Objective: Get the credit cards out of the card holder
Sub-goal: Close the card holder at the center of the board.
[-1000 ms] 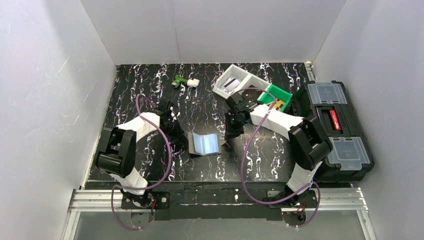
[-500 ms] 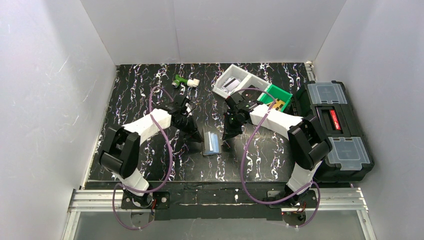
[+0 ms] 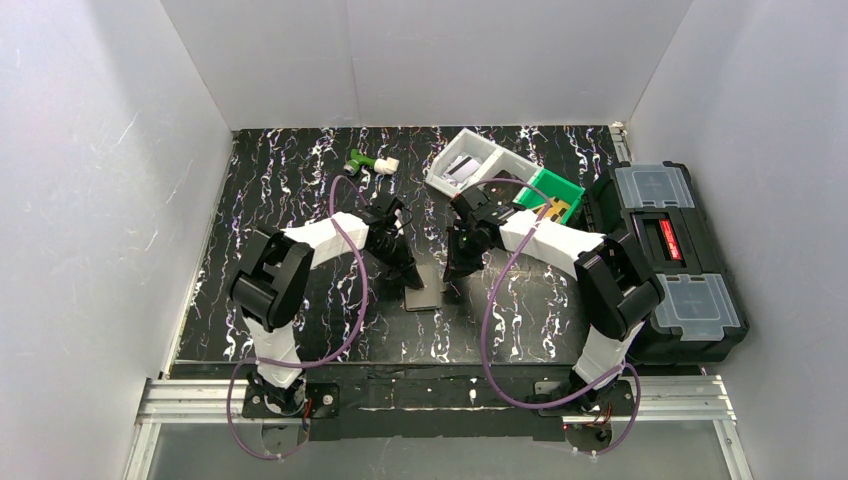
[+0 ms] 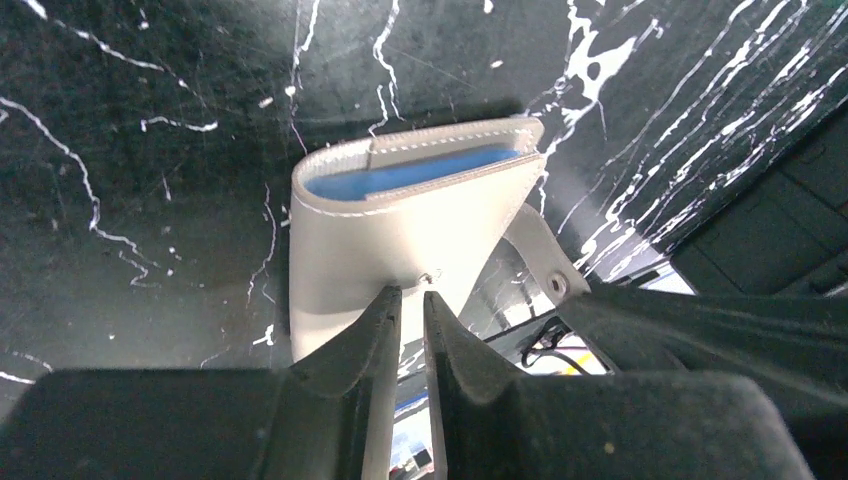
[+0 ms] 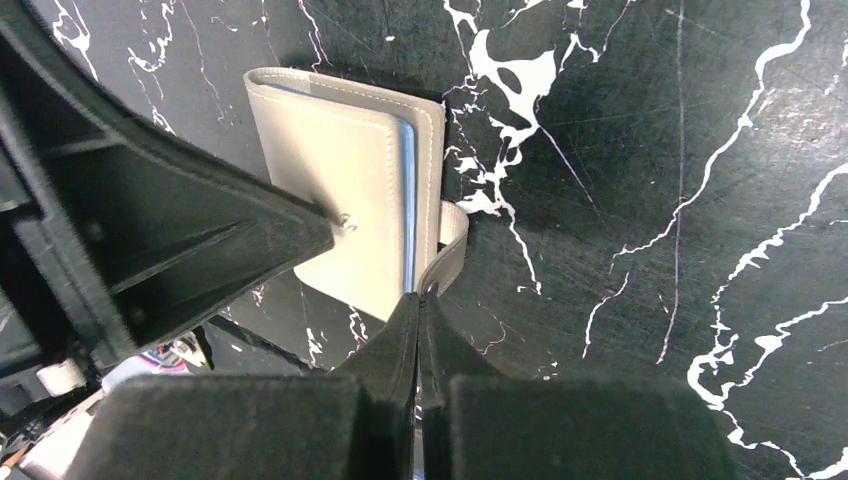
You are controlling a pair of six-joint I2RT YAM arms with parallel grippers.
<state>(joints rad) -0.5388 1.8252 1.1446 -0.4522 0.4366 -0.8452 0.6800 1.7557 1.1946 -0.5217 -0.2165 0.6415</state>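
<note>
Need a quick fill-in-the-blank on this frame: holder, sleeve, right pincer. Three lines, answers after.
1. The holder lies folded ___ on the table.
2. The sleeve edge showing inside the holder is ___.
3. The right pincer is ___, its tips at the holder's strap.

Missing words: closed; blue; shut.

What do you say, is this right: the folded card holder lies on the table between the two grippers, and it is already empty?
One thing is unsure: whether the card holder is empty. The left wrist view shows only the blue inner sleeves inside the fold. The rest is right: it lies folded on the table, between the left gripper and the right gripper.
</note>
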